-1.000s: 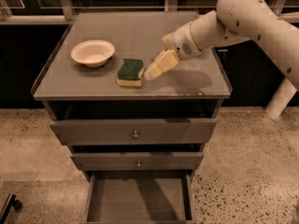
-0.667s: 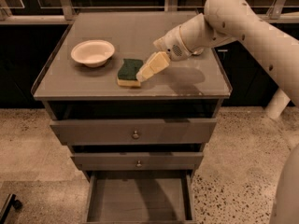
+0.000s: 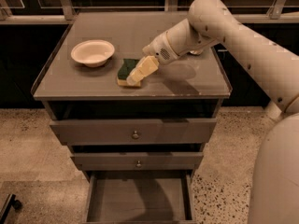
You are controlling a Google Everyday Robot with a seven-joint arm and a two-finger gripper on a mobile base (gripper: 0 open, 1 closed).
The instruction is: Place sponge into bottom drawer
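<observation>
The sponge (image 3: 125, 71), dark green on top with pale yellow foam below, lies on the grey cabinet top just right of the white bowl. My gripper (image 3: 135, 78) reaches in from the right and sits over the sponge's right edge, its pale fingers overlapping it. The bottom drawer (image 3: 138, 203) stands pulled open below the two knobbed drawers, and its flat grey floor holds nothing.
A white bowl (image 3: 92, 52) sits on the cabinet top (image 3: 187, 80) at the left. The two upper drawers (image 3: 135, 133) are a little ajar. My arm (image 3: 243, 41) spans the right side. Speckled floor surrounds the cabinet. A light metal railing runs behind.
My gripper has moved left and down across the cabinet top and now overlaps the sponge's right edge. The sponge and bowl have not moved.
</observation>
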